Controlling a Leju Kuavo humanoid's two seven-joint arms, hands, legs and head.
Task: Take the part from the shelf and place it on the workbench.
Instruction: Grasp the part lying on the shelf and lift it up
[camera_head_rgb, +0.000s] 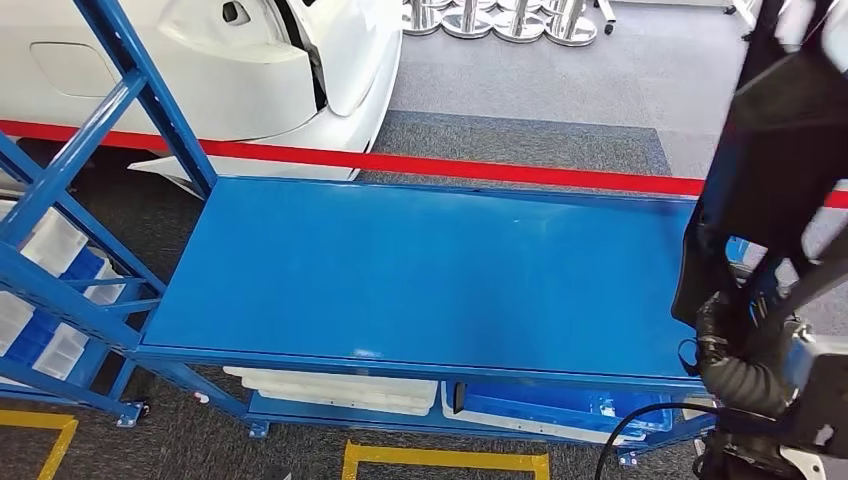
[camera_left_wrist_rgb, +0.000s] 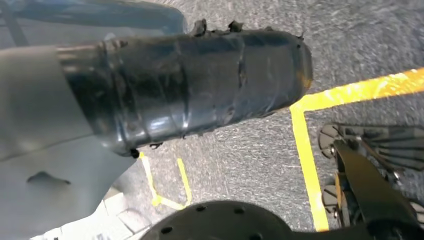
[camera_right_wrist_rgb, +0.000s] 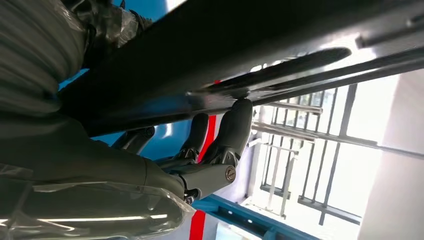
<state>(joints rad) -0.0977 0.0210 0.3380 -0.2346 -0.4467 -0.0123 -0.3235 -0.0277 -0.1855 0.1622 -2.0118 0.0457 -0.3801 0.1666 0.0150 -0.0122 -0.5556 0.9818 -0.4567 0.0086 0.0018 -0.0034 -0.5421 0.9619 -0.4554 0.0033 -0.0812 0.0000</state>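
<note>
A: Step in hand looks like the carry-and-place. The right hand (camera_right_wrist_rgb: 210, 150) holds the part (camera_head_rgb: 770, 150), a long black panel-like piece. In the right wrist view the dark fingers (camera_right_wrist_rgb: 235, 125) are curled up against its underside, fingertips touching it, the part lying across and beyond them. How the thumb sits, cannot tell.

B: And where is the part relative to the workbench (camera_head_rgb: 420, 270)?

A: In the head view it rises steeply from the hand, tilted, hanging at the bench's right end, apparently not yet set down. The blue top stretches well away from the fingers toward the shelf frame (camera_head_rgb: 90, 200).

B: Left hand?

A: The left wrist view looks down past a black taped cover (camera_left_wrist_rgb: 200, 85) at grey carpet and yellow floor tape (camera_left_wrist_rgb: 305, 150). The arm seems to hang low. Fingers hidden, so no call on them.

B: Next move?

A: Judging by this, the right arm must swing the part inward over the blue top, bring it from steep toward flat, lower it until it rests, then let the fingers go. Risk: the long piece catches the bench edge or tips off the fingertips.
</note>
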